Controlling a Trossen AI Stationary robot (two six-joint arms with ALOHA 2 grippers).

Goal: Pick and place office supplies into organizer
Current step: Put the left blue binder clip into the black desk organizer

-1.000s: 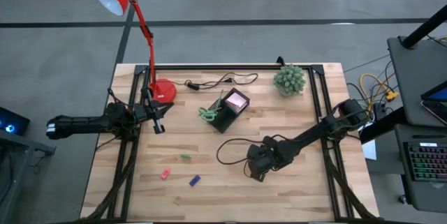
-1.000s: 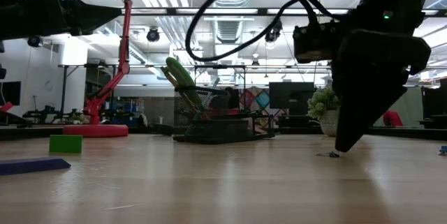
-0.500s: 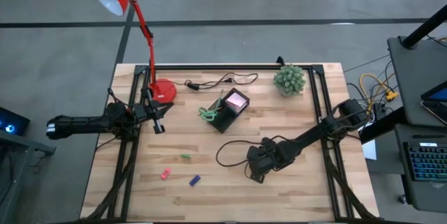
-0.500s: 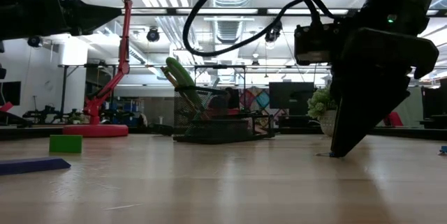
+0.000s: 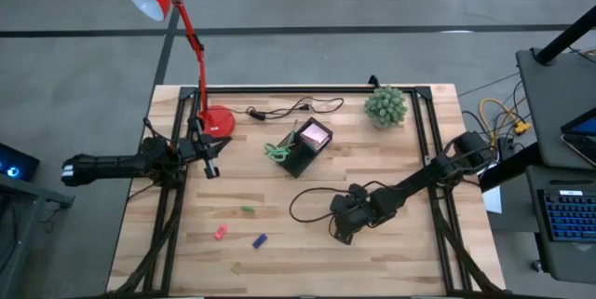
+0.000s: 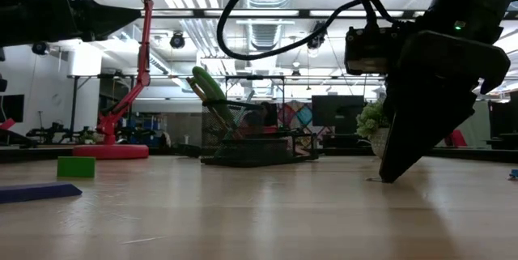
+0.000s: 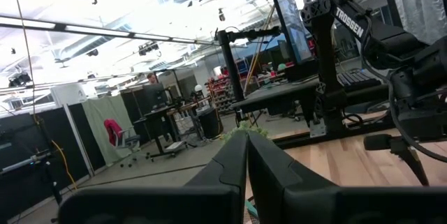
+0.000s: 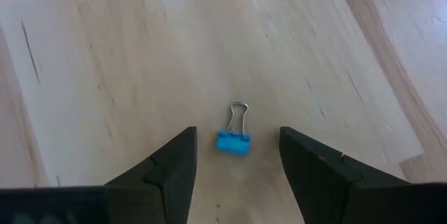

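The right gripper (image 8: pixel 236 155) is lowered to the table (image 5: pixel 410 271) at about five o'clock from the organizer (image 5: pixel 304 149), its fingers (image 8: pixel 171 165) spread on either side of a small blue binder clip (image 8: pixel 232 141) lying flat on bare wood. The left gripper (image 5: pixel 210 170) is parked near the nine o'clock edge beside the red lamp (image 5: pixel 215 119), fingers pressed together. Green (image 5: pixel 248 210), red (image 5: pixel 221 232) and blue (image 5: pixel 260 240) pieces are scattered toward seven o'clock, with open board around them. What is probably a scissor handle (image 5: pixel 276 153) is seen at the organizer.
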